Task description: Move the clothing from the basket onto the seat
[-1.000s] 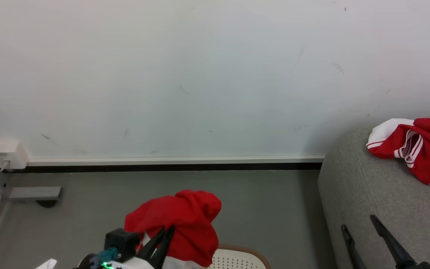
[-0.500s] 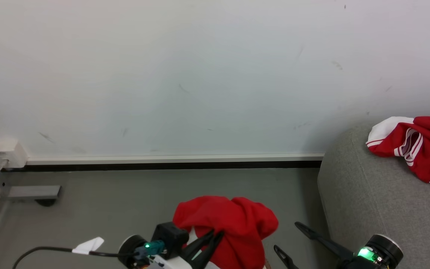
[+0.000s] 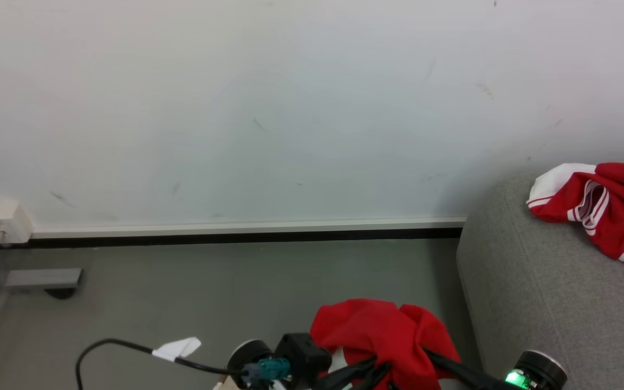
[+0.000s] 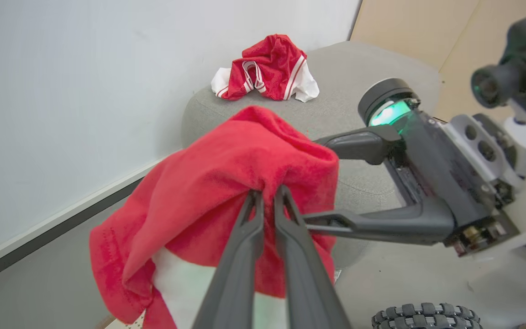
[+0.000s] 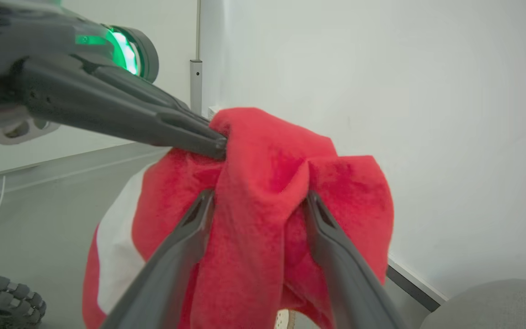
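Observation:
A red and white piece of clothing (image 3: 382, 336) hangs bunched above the floor, just left of the grey seat (image 3: 534, 281). My left gripper (image 3: 369, 374) is shut on its top fold, clearest in the left wrist view (image 4: 267, 194). My right gripper (image 5: 259, 196) is open, with one finger on each side of the same red clothing (image 5: 263, 160). It reaches in from the seat side (image 4: 322, 183). A second red garment with white panels and stripes (image 3: 604, 211) lies on the seat (image 4: 359, 68). A sliver of the perforated basket (image 5: 282, 318) peeks below the cloth.
A white wall with a dark baseboard (image 3: 236, 238) runs behind. A socket box (image 3: 0, 222) and a metal foot (image 3: 41, 279) are at the far left. A black cable with a white tag (image 3: 176, 349) hangs over the grey floor. My wheel (image 4: 427, 315) is low down.
My left gripper has carried the red clothing rightward toward the seat. My right gripper has swung left from over the seat and now straddles the cloth, still open.

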Tool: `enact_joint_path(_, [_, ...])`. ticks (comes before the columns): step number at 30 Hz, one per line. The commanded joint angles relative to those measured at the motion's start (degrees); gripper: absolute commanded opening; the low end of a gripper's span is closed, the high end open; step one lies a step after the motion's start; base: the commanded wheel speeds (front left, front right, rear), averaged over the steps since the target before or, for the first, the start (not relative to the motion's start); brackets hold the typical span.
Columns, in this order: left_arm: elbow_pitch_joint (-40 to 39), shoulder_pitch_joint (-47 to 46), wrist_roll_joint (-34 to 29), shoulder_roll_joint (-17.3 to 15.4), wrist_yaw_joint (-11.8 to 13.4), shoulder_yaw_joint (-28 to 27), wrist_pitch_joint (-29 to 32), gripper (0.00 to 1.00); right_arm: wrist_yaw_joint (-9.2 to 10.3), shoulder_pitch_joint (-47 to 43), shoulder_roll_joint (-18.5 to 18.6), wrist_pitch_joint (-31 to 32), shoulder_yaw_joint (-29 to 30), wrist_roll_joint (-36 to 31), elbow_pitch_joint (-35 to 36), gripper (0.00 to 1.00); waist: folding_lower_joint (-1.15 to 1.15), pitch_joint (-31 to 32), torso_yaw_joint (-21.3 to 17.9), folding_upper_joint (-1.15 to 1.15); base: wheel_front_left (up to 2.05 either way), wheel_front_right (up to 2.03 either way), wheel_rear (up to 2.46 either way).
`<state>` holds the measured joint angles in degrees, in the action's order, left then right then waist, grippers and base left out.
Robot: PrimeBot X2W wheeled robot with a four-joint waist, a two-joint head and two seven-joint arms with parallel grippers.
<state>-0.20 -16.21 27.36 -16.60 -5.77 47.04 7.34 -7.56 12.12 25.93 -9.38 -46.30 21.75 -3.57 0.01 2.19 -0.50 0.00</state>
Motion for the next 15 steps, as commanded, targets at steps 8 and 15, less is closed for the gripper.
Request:
enact_joint_path(8, [-2.0,-1.0,6.6,0.3,-1.4,2.9,0.5,0.00,0.15,1.9,0.4,-0.3,-3.3,4.1,-1.0,0.20,-0.01,0.4,-0.4,0.00,0.00,0.00,0.00])
enact_joint_path(15, [-0.9,-0.6,7.8,-0.3,-1.4,3.3,-1.3,0.00,0.16,2.1,1.5,-1.7,-2.6,7.1,-1.5,0.00,-0.01,0.9,-0.7,0.00,0.00,0.00,0.00])
